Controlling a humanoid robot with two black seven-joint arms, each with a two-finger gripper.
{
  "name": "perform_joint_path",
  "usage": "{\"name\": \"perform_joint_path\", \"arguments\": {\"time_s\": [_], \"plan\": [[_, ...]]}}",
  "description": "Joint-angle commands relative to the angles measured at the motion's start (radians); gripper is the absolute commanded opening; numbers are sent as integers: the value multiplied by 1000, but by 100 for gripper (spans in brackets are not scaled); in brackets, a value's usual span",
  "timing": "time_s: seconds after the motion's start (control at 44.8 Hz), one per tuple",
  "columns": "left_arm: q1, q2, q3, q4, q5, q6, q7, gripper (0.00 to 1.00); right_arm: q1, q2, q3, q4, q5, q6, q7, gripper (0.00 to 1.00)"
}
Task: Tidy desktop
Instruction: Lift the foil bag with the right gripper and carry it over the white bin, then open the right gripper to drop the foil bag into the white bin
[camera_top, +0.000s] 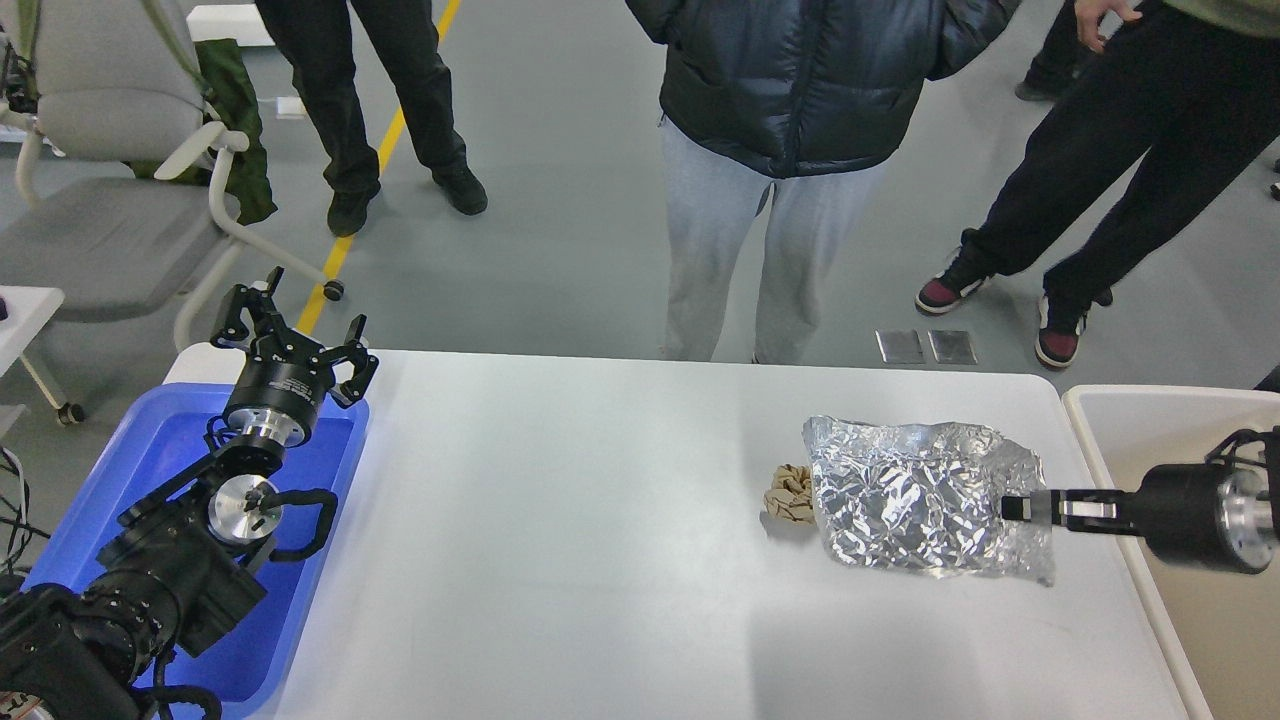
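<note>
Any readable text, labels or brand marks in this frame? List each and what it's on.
None can be read.
left gripper: small pale print on its black body, too blurred to read.
right gripper, foil bag, blue tray, off-white bin, desktop: no text visible.

Desktop (560, 520) centre and left bare, foil sheet (925, 495) and brown scrunchie (790, 492) block right side, bins flank both ends.
</note>
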Motion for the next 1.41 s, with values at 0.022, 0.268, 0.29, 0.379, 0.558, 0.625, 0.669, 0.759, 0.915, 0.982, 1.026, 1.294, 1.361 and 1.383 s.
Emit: {"name": "perform_joint_path", "arguments": {"time_s": [0.022,0.268,0.29,0.379,0.558,0.625,0.669,0.759,0.915,0.982,1.026,1.294,1.361,1.383], "plan": [[0,0,0,-1,0,0,0,100,121,-119,1,46,23,98,-4,0],[0,0,0,1,0,0,0,100,155,-157,1,6,19,118,-4,0],[0,0,0,-1,0,0,-1,100,155,-157,1,-6,15,116,-4,0],[0,0,0,1,0,0,-1,100,152,-155,1,-99,11,109,-1,0],[0,0,0,1,0,0,-1,100,146,-93,1,-391,14,87,7,0],[0,0,0,1,0,0,-1,100,138,-56,1,-498,22,64,7,0],[0,0,0,-1,0,0,-1,100,129,-36,-2,-566,26,47,9,0],[0,0,0,1,0,0,0,100,91,21,1,-699,58,-5,10,0],[0,0,0,1,0,0,-1,100,17,128,0,-917,195,-92,9,0],[0,0,0,1,0,0,-1,100,-7,185,0,-1027,248,-118,9,0],[0,0,0,1,0,0,-1,100,-21,228,0,-1108,290,-128,9,0],[0,-1,0,1,0,1,-1,100,-96,510,-2,-1547,620,-154,-5,0],[0,0,0,1,0,0,-1,100,-122,542,-2,-1566,675,-180,-16,0],[0,0,0,1,0,1,-1,100,-132,552,0,-1569,690,-192,-21,0]]}}
